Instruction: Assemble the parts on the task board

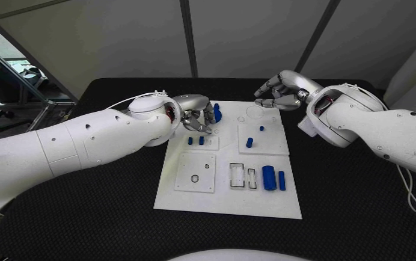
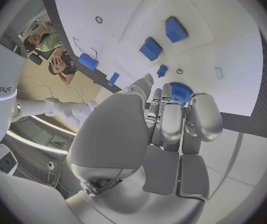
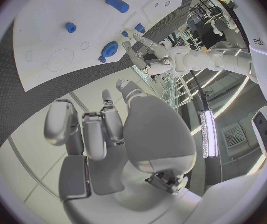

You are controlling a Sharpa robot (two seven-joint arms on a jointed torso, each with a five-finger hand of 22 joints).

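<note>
On the task board (image 1: 227, 198), the left hand (image 1: 196, 114) fingers are near a blue gear (image 2: 181, 92); the right hand (image 1: 284, 91) curls closed on nothing above the far edge.

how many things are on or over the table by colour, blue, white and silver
blue parts: 8, counted in the head view
white task board: 1
silver hands: 2, the left hand and the right hand
total: 11
</note>
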